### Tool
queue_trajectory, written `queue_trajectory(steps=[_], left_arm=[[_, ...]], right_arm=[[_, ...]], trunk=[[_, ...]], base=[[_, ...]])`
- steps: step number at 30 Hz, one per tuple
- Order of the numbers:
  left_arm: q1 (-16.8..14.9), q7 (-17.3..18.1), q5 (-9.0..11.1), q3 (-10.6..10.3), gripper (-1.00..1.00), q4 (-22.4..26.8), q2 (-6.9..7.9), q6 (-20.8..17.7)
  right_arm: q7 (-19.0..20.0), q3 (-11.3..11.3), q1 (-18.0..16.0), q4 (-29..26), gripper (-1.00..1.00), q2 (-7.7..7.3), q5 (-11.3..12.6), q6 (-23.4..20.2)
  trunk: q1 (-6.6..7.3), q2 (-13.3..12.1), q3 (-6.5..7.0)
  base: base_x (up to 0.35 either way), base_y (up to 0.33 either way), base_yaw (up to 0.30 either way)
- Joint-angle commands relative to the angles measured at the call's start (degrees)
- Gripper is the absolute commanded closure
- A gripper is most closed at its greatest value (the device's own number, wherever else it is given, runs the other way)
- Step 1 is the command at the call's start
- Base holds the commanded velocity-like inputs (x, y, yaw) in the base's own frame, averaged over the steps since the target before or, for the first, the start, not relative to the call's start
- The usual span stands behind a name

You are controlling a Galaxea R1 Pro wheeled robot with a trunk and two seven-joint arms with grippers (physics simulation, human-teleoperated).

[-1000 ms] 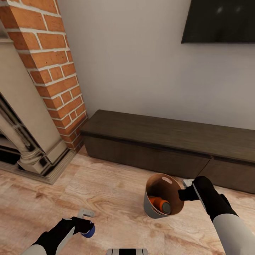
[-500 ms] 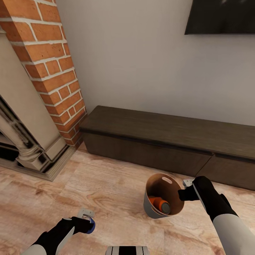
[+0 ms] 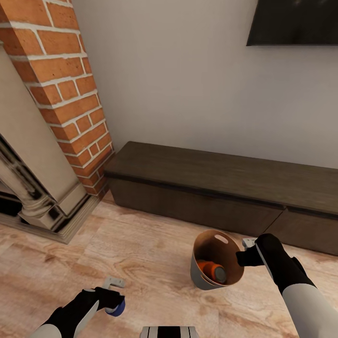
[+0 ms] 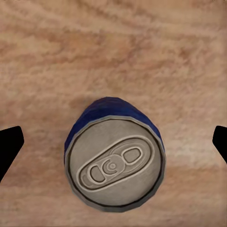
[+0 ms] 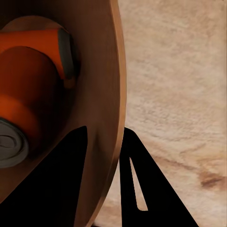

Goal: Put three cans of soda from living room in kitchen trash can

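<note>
A blue can of soda point(image 3: 117, 307) with a silver top point(image 4: 113, 163) stands upright on the wood floor just under my left gripper point(image 3: 114, 300). That gripper point(image 4: 113, 146) is open; its fingertips point(image 4: 9, 142) sit wide on either side and do not touch the can. The tash can point(image 3: 199, 277), pale grey outside and brown inside, hangs tilted from my right gripper point(image 3: 240, 258), which is shut on its rim. In the right wrist view the bin wall point(image 5: 106, 71) is pinched between the two fingers of that gripper point(image 5: 105, 130). Orange soda cans point(image 3: 211, 271) lie inside point(image 5: 28, 90).
A dark low cabinet point(image 3: 211, 183) runs along the wall ahead. The red brick fireplace point(image 3: 70, 94) and its pale surround stand at the left. A wall TV point(image 3: 295, 21) hangs at the upper right. Light wood floor point(image 3: 141, 253) stretches between me and the cabinet.
The whole head view has shifted slightly, so the camera moved. Both arms, the bin and the blue can keep nearly the same places relative to each other.
</note>
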State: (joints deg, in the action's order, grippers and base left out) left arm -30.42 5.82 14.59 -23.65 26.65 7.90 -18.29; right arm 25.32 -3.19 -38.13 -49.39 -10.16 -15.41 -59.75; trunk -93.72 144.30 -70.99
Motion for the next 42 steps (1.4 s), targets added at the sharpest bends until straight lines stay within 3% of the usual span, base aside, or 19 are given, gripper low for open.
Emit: queue_trajectory(steps=[1,11,22,28,35,42], left_arm=[[0.0,0.0,0.0,0.0,-1.00,0.1,0.00,0.0],[0.0,-0.3,0.0,0.0,-1.00,0.0,-0.03,0.0],[0.0,-0.3,0.0,0.1,-1.00,-0.2,-0.07,0.0],[0.0,-0.2,0.1,0.2,-1.00,0.0,-0.01,0.1],[0.0,-0.2,0.1,0.3,-1.00,0.1,0.00,0.1],[0.0,-0.2,0.0,0.4,-1.00,-0.1,-0.03,0.0]], right_arm=[[0.2,0.0,0.0,0.0,1.00,0.02,1.4,-0.2],[0.2,0.0,0.0,0.0,1.00,0.05,1.4,-0.2],[0.2,0.0,0.0,0.0,1.00,0.05,0.9,-0.2],[0.2,0.0,0.0,0.0,1.00,0.06,-0.8,-0.2],[0.2,0.0,0.0,0.0,1.00,0.05,-1.1,-0.2],[0.2,0.1,0.0,0.0,1.00,0.05,-1.1,-0.2]], trunk=[[0.00,0.0,0.00],[-0.02,0.0,-0.22],[-0.30,0.2,-2.65],[-0.30,0.2,-2.65],[-0.30,0.2,-2.65],[-0.41,0.2,-3.54]], base=[[0.013,0.000,0.000],[0.003,0.000,0.000],[0.000,0.000,0.000],[0.000,0.000,0.000],[0.000,0.000,0.000],[0.000,0.000,0.000]])
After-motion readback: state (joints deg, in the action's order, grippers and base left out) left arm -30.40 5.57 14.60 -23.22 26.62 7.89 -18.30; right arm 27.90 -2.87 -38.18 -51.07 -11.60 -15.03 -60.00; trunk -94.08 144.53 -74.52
